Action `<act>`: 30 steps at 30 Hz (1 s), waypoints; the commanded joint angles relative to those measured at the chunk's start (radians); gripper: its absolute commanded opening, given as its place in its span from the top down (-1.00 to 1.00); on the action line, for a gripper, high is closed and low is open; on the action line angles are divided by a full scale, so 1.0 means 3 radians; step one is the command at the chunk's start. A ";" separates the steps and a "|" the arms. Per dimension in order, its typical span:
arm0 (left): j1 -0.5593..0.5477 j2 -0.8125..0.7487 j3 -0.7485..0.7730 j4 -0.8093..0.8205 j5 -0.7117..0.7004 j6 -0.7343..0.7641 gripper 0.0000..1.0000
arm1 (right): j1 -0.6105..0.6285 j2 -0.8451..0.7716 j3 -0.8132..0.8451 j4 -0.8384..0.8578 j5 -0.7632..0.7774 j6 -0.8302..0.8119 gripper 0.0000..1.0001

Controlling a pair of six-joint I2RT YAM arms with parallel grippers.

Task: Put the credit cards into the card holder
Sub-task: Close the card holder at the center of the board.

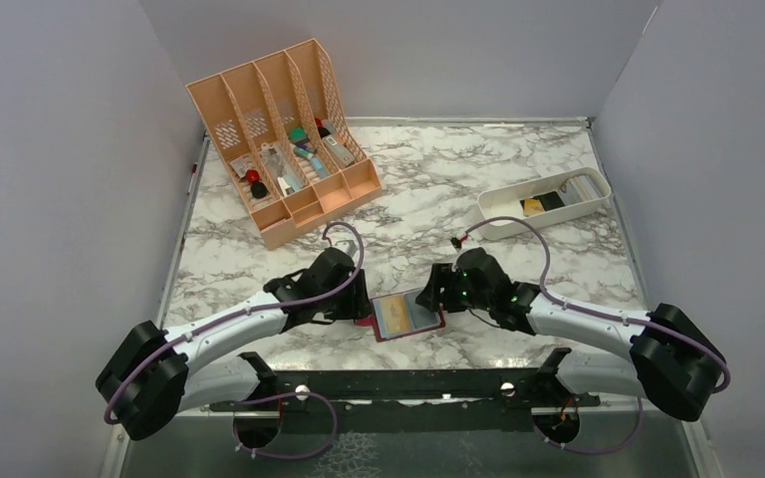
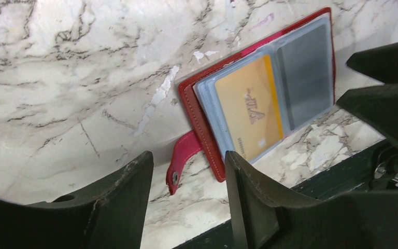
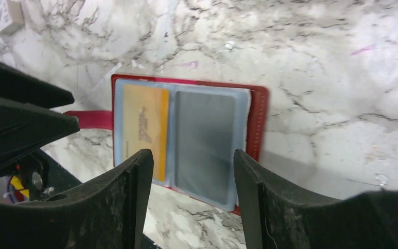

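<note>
The red card holder (image 1: 406,316) lies open and flat on the marble near the front edge, between my two grippers. Its clear pockets show a yellow card (image 2: 249,111) and a grey card (image 2: 303,78). The right wrist view shows the same yellow card (image 3: 144,124) and grey card (image 3: 204,142). My left gripper (image 2: 188,158) is open over the holder's snap strap (image 2: 179,166) and touches nothing. My right gripper (image 3: 190,154) is open over the holder's right end, with nothing between its fingers.
A white tray (image 1: 493,204) at the back right holds several flat cards. The peach slotted organizer (image 1: 279,139) with small items stands at the back left. A black rail (image 1: 408,383) runs along the table's near edge, and grey walls close in three sides.
</note>
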 commanded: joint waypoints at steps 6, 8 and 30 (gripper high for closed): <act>0.0011 0.0035 -0.0159 0.0170 0.0044 -0.0078 0.11 | -0.0298 0.0081 -0.0192 0.0065 -0.0124 0.0046 -0.34; 0.0011 0.0054 -0.0173 0.0233 0.0076 -0.0068 0.20 | -0.0305 0.0140 -0.0225 0.0160 -0.0165 0.0080 -0.35; 0.0011 0.0299 -0.0276 0.0702 0.0312 -0.0057 1.00 | -0.0306 -0.0046 -0.0591 0.1488 -0.1187 0.1022 -0.32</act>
